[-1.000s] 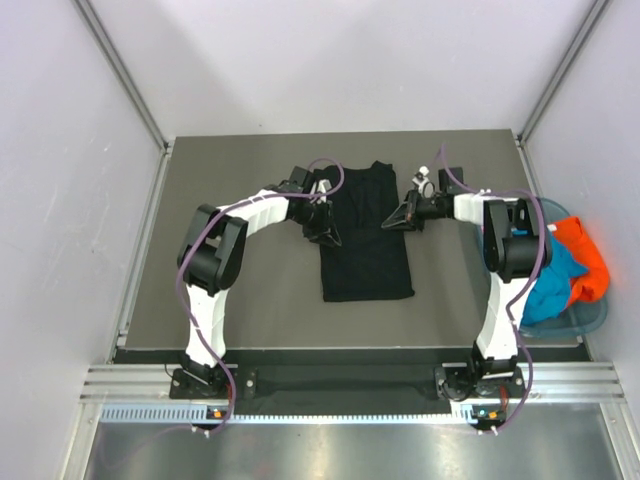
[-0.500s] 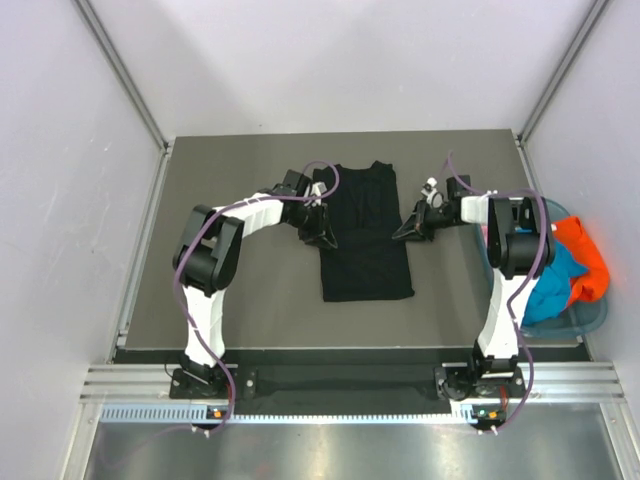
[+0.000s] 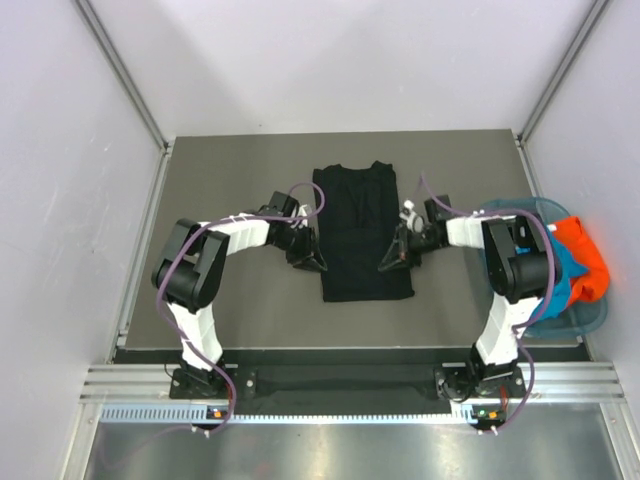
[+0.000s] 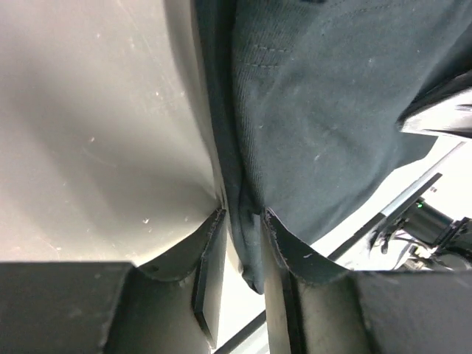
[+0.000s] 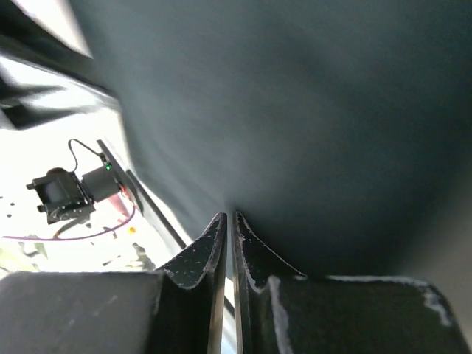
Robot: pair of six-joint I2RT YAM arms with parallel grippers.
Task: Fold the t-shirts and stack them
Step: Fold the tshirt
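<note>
Black t-shirt (image 3: 362, 235) folded long and narrow, flat at centre of table (image 3: 230, 175), teal t-shirt (image 3: 556, 278) and orange t-shirt (image 3: 586, 255) bunched off its right edge

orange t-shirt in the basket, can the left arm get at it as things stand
Probably not. The left tool is part open at the black t-shirt's left edge, and the orange t-shirt lies in the basket at the far right, beyond the right arm.

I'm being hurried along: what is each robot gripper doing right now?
Left gripper: part open at the left edge of the black t-shirt.
Right gripper: closed at the shirt's right edge; whether cloth is caught cannot be told.
</note>
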